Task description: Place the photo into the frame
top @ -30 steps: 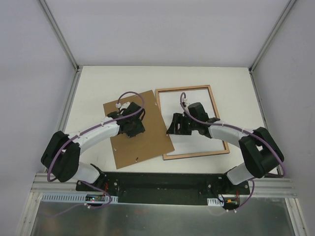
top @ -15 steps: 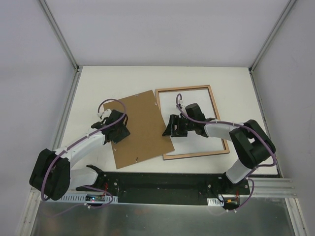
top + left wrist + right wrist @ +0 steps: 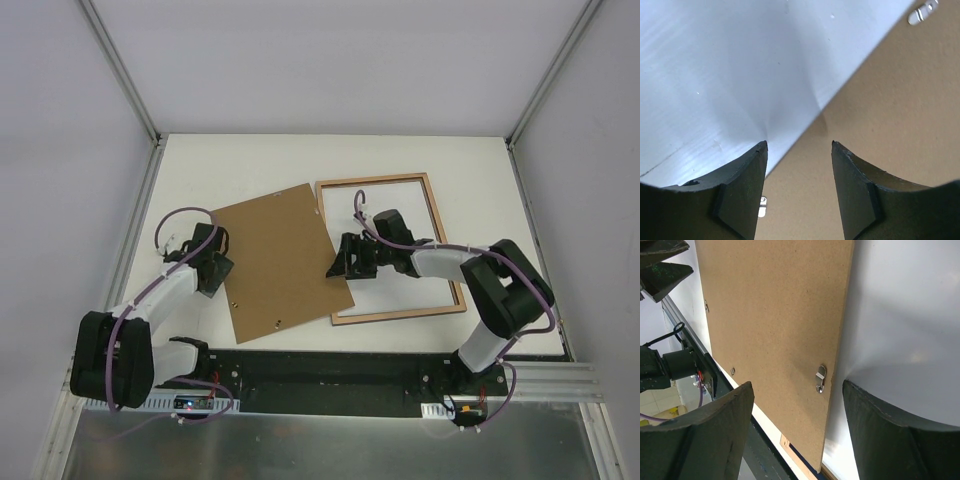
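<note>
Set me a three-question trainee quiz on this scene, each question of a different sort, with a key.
1. Short answer: which gripper hangs over the left side of the frame?
2. True or false: the brown backing board lies wholly inside the frame.
3. Multiple choice: the left gripper is A) shut on the board, B) open at the board's left edge, C) out of view.

Key: 1 the right gripper; 2 false, it overlaps only the frame's left rail; 3 B.

Left gripper (image 3: 215,268) withdrawn left from mid backing board (image 3: 280,255) to its left edge, now half over bare table (image 3: 250,160), left arm (image 3: 150,300) swung back to near-left, right gripper (image 3: 335,268) eased slightly left toward the board's right edge.
</note>
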{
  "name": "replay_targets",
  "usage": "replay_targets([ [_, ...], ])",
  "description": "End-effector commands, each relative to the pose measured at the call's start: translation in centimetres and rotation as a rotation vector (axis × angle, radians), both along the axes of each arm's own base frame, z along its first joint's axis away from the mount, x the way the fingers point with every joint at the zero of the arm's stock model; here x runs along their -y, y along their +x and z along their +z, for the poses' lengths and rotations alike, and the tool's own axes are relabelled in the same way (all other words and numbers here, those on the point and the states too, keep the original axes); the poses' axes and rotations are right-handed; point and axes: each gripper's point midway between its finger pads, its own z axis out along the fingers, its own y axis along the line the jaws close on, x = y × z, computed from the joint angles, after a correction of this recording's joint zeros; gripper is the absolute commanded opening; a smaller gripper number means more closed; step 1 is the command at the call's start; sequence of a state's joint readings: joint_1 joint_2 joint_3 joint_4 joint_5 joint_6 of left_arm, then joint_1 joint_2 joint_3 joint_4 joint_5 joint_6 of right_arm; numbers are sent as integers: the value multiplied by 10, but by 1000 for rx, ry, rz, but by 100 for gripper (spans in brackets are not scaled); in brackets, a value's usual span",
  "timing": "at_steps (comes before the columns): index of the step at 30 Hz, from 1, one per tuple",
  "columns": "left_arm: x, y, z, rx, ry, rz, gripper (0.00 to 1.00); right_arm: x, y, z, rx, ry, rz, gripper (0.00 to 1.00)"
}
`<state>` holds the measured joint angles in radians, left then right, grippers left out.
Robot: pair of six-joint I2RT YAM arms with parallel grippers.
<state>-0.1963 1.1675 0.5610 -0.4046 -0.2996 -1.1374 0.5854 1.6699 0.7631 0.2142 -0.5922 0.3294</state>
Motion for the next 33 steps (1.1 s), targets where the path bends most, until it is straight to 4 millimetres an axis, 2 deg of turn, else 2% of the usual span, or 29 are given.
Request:
replay_targets([
  [1,-11,9,-1,-5,-22,76,53,-12,3,6,12,36,33,74],
  [9,4,17,-24,-40,-137,57,52,-17,2,10,1,53,45,74],
  [13,9,16,-30,-48,-163,51,52,-24,-2,20,-9,90,60,74],
  [16,11,19,-30,-46,-169,36,52,-31,-4,36,-8,133,66,73],
  [25,19,18,-38,-55,-206,3,52,-58,-8,92,-29,332,60,57],
  [29,21,17,-41,-61,-214,-11,52,-73,-8,115,-32,433,65,54],
  [33,23,16,-41,-59,-224,-19,51,-84,1,124,-39,467,47,51],
])
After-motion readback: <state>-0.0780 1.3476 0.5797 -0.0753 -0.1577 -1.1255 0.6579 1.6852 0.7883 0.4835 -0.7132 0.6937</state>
